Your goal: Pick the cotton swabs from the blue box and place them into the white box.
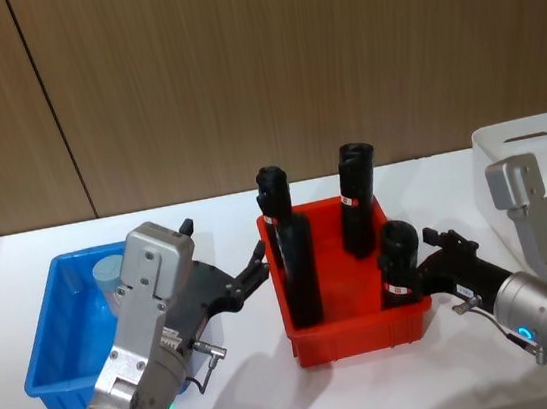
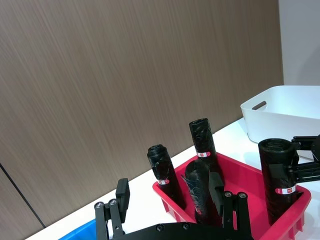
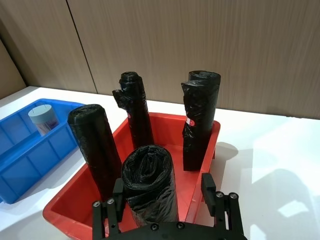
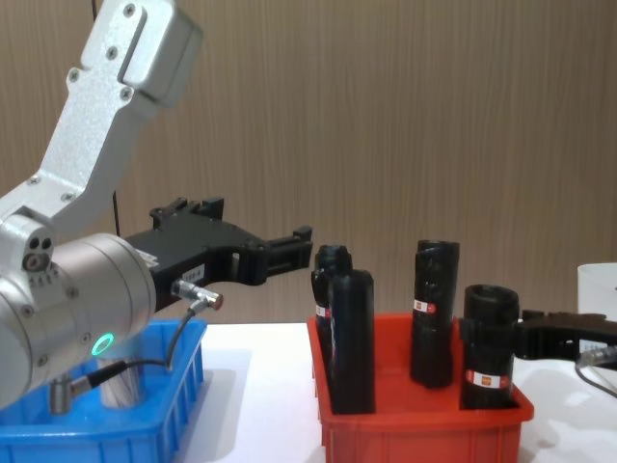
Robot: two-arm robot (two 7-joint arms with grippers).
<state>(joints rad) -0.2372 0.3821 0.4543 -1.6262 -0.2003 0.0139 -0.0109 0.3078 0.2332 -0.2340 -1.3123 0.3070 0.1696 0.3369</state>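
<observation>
Hovering released, my left end effector (image 1: 253,276) sits between the blue box (image 1: 44,341) and red bin (image 1: 361,329); a swab tub (image 1: 111,273) stands in the blue box. My right end effector (image 1: 441,263), also released, idles near the white box (image 1: 528,146). Risk: clipping black rolls (image 1: 296,262) during transfer. Tabletop (image 1: 247,389) ahead offers room.

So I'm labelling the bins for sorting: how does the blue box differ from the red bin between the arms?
The blue box sits at the robot's left and holds a short cotton swabs container with a pale lid. The red bin sits in the middle and holds four tall black rolls, standing upright and rising well above its rim. Both are open-topped rectangular plastic bins on the white table.
</observation>
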